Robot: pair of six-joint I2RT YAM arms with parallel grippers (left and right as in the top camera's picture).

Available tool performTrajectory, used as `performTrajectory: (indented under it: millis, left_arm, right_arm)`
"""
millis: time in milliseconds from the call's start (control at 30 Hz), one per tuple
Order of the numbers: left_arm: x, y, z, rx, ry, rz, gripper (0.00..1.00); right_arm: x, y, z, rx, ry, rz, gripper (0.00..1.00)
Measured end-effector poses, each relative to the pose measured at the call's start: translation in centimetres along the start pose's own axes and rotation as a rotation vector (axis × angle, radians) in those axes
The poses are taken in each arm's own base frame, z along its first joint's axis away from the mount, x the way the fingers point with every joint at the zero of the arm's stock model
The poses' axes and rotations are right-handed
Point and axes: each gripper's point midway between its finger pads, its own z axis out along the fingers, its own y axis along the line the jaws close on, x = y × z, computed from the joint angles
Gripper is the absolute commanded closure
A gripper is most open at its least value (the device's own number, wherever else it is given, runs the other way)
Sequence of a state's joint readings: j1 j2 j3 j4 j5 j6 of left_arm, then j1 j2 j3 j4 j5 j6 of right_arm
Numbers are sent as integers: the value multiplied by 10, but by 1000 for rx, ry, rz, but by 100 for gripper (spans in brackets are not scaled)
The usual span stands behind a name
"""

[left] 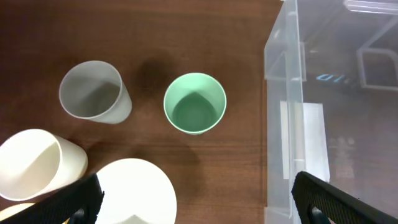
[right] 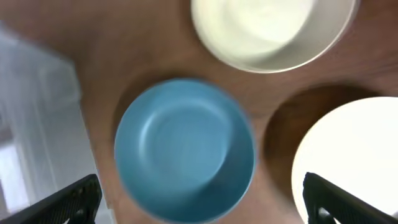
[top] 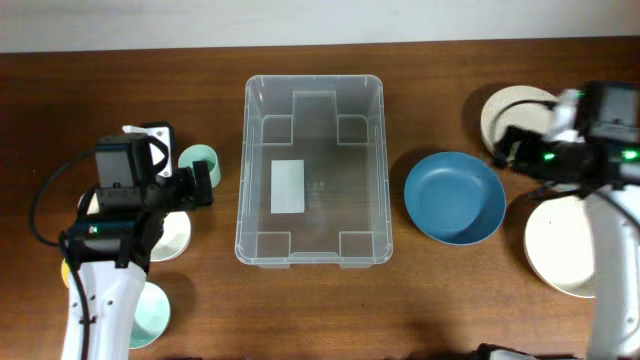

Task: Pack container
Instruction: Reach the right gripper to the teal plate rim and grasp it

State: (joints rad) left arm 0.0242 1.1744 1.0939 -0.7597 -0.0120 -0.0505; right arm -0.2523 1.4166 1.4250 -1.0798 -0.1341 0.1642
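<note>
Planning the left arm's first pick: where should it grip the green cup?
Probably the rim, from straight above: the green cup stands upright, mouth open and empty, so one jaw fits inside, one outside. The grey cup and container both stand clear of it.

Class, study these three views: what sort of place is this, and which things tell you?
Probably a robotics lab bench: a wooden table holds an empty clear plastic container, a blue bowl and a green cup, flanked by the left arm and right arm.
</note>
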Motion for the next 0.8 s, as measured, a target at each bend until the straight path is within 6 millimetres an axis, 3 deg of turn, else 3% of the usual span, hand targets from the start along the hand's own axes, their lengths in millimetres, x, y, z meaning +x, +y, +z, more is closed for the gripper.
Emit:
performTrajectory:
  millis: [100, 200, 233, 433, 567, 800]
  left_arm:
    - [-3, 0, 0, 1, -11, 0, 1]
    - [-4, 0, 0, 1, -15, 0, 1]
    - [-4, 0, 0, 1, -16, 0, 1]
    - [-5, 0, 0, 1, -21, -1, 1]
    - [-5, 0, 0, 1, -21, 0, 1]
    - [-6, 0, 0, 1, -22, 0, 1]
  right_arm:
    - [-6, -31, 24, -27, 54, 77, 1]
    - [4, -41, 63, -49, 168, 80, 1]
    - [14, -45, 88, -59, 247, 83, 0]
    - [40, -55, 146, -75, 402, 66, 0]
    - [50, -57, 169, -101, 450, 49, 2]
    - [53, -47, 182, -132, 458, -19, 4]
